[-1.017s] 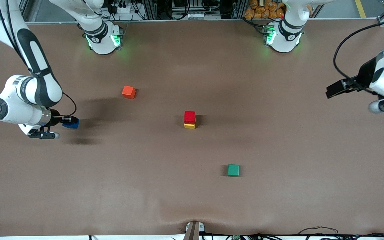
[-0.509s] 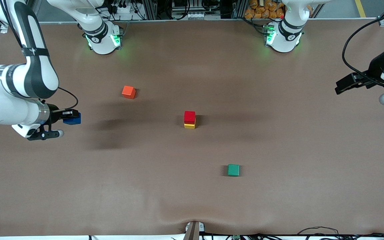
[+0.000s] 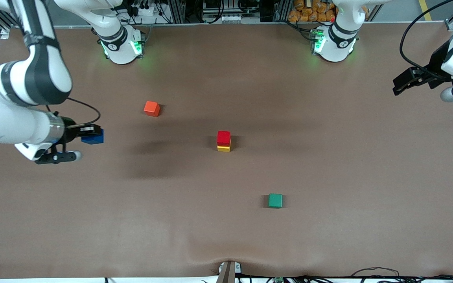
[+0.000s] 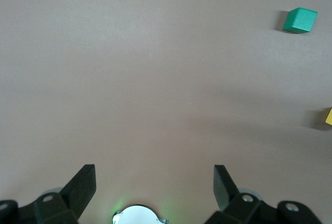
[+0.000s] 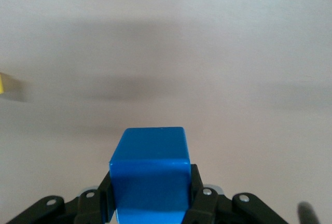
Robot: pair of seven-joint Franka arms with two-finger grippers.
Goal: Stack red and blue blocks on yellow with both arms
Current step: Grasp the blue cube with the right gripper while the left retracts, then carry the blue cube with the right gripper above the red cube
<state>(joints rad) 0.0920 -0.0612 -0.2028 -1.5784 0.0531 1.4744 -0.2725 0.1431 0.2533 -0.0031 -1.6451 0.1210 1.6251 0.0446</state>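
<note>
Two grippers are in view. Right gripper [image 3: 89,133], raised over the table's right-arm end, is clamped on the blue block [image 3: 93,136]; the right wrist view shows the block [image 5: 149,175] pinched between the two dark fingers [image 5: 197,195] with its upper face clear. Against the frame a second ago, this gripper and its block have risen and shifted a little toward the table's middle, and the shadow under them has spread and moved toward the stack.

Left gripper [image 3: 401,82] hangs over the left-arm end of the table with its fingers [image 4: 83,185] spread wide and nothing between them. It has drawn back toward its own edge and somewhat toward the bases since the earlier frame.

Red block [image 3: 223,138] sits squarely on the yellow block [image 3: 223,148] near the table's middle; both are unmoved. Orange-red cube [image 3: 151,108] lies nearer the bases and toward the right-arm end from the stack, in the same spot. Green cube [image 3: 275,200] lies nearer the front camera than the stack, toward the left-arm end, also unchanged. All rest on the brown table [image 3: 328,157].
</note>
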